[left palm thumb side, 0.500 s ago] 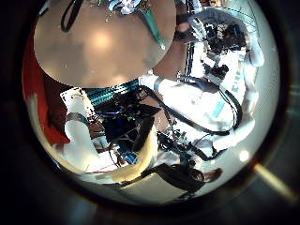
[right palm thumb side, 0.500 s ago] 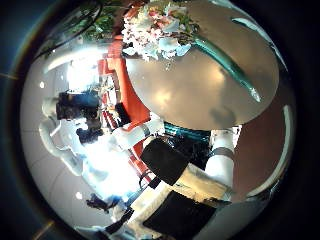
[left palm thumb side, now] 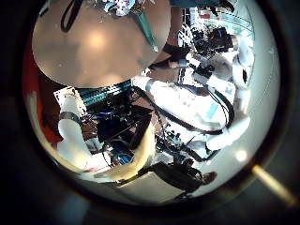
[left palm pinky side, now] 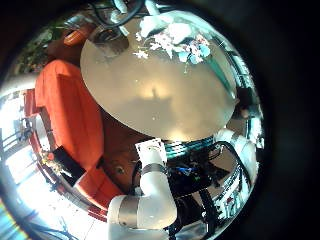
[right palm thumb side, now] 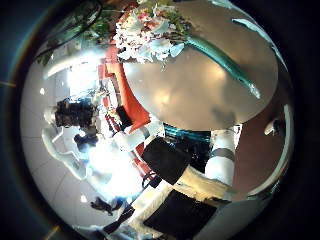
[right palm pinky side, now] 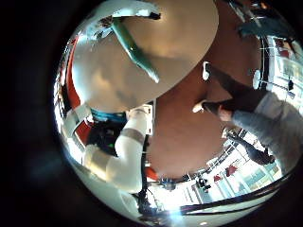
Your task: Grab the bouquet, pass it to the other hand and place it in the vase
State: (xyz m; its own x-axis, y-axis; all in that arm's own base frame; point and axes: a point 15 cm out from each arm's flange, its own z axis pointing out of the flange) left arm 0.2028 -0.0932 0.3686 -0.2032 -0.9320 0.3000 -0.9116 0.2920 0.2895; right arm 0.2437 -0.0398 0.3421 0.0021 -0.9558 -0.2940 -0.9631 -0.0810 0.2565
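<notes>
The bouquet (right palm thumb side: 150, 30) lies on its side on the round table (right palm thumb side: 200, 95), flower heads at one end and long stems (right palm thumb side: 222, 62) trailing across the top. It also shows in the left little finger side palm view (left palm pinky side: 178, 40), the left thumb side palm view (left palm thumb side: 141, 21) and the right little finger side palm view (right palm pinky side: 133, 49). A round vessel (left palm pinky side: 110, 38), perhaps the vase, stands on the table beside the flowers. My left hand (left palm pinky side: 150, 185) and right hand (right palm thumb side: 220, 150) hover above the table with relaxed fingers, away from the bouquet, holding nothing.
A sofa (left palm pinky side: 70, 110) stands beside the table. The table's edge (right palm pinky side: 180, 80) drops to the floor. The right arm (left palm thumb side: 202, 94) shows in the left thumb side palm view, and the left hand (right palm thumb side: 75, 115) in the right thumb side palm view.
Both thumb side views have shifted slightly, so both palms moved a little. The bouquet looks slightly larger in the right thumb side view. It still lies on the table.
</notes>
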